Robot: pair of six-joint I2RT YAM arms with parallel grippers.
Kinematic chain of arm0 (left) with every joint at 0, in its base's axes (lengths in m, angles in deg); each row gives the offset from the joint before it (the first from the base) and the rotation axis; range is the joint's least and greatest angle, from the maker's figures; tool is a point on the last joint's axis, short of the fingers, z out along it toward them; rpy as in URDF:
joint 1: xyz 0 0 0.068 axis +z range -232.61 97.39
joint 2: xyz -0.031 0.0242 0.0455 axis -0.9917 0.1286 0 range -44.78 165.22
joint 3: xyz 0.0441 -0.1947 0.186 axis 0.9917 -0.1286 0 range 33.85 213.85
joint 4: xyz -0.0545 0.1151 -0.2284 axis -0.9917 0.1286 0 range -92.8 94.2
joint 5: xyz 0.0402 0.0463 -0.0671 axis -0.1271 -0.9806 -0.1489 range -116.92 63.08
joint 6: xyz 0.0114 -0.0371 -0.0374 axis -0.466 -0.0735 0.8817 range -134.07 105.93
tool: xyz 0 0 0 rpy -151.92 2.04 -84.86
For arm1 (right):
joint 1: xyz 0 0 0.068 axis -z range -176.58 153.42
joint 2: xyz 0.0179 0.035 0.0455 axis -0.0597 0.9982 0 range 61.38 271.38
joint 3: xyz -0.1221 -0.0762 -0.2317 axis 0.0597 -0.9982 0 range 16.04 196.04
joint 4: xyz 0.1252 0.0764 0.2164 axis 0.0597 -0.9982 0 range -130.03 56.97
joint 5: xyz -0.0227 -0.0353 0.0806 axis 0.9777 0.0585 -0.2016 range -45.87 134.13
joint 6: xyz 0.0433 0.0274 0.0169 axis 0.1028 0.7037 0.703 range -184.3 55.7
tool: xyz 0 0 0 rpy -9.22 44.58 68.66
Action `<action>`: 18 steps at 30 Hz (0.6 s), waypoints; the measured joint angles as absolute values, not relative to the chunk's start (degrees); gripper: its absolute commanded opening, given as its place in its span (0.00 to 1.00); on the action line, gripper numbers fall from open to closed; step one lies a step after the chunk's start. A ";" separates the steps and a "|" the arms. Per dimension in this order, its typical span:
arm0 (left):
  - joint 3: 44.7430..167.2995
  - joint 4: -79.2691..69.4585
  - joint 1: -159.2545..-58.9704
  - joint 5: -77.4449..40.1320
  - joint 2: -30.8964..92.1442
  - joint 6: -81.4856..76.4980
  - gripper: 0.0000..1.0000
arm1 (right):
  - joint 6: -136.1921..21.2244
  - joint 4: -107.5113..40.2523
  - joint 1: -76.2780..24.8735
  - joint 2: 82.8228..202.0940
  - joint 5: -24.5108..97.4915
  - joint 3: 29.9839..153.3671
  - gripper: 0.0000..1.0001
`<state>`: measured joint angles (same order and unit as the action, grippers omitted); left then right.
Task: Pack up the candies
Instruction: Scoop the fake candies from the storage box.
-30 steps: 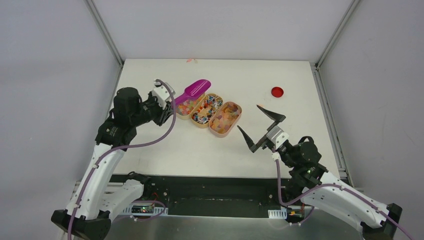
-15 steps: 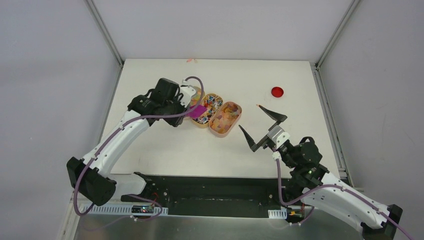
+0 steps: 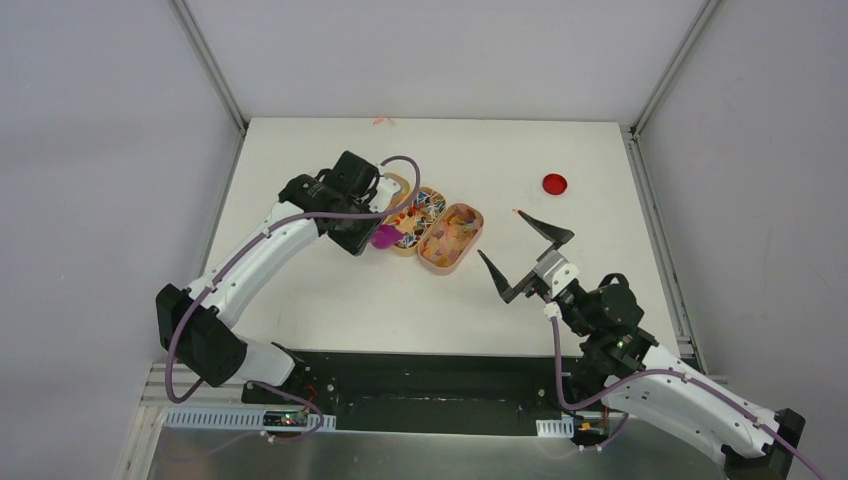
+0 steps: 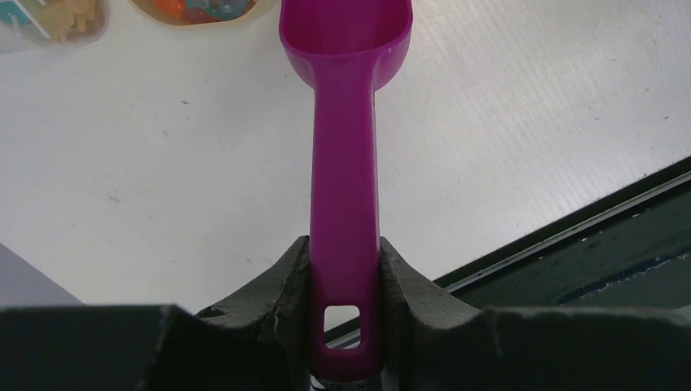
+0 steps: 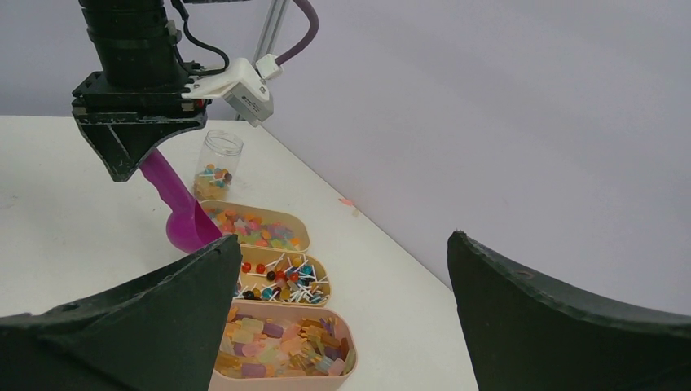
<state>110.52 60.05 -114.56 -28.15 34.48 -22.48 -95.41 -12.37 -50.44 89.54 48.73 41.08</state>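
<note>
The candies fill three beige oval trays in a row: mixed bright bits (image 5: 257,228), lollipop-like pieces with white sticks (image 5: 285,277) and pale orange-yellow gummies (image 5: 281,342). From above, the gummy tray (image 3: 450,238) and the middle tray (image 3: 418,215) show, while my left arm covers most of the third. My left gripper (image 4: 344,252) is shut on the handle of the magenta scoop (image 4: 344,163). The scoop (image 3: 385,237) hangs bowl-down at the near side of the trays, and its bowl looks empty. My right gripper (image 3: 497,232) is open to the right of the trays, holding nothing.
A clear jar (image 5: 218,167) with a few candies at its bottom stands to the left of the trays. A flat red disc (image 3: 554,183) lies at the far right of the table. The table's front edge and a dark rail (image 4: 570,244) lie close below the scoop.
My left arm has swung from left of the trays to over them. The scoop has turned from lying toward the far side to hanging in front of the trays. The right arm has not moved.
</note>
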 measured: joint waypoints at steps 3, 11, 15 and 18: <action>111.72 60.40 -114.56 -28.15 35.84 -22.50 0.00 | -95.43 -12.39 -50.44 89.56 48.75 41.08 0.99; 114.86 60.70 -114.56 -28.13 41.50 -22.61 0.00 | -95.43 -12.37 -50.44 89.52 49.30 41.08 0.99; 116.29 60.42 -114.58 -28.13 44.16 -22.63 0.00 | -95.43 -12.37 -50.44 89.52 49.32 41.08 0.99; 117.14 59.68 -114.95 -28.17 45.85 -22.70 0.00 | -95.43 -12.37 -50.44 89.50 49.34 41.08 0.99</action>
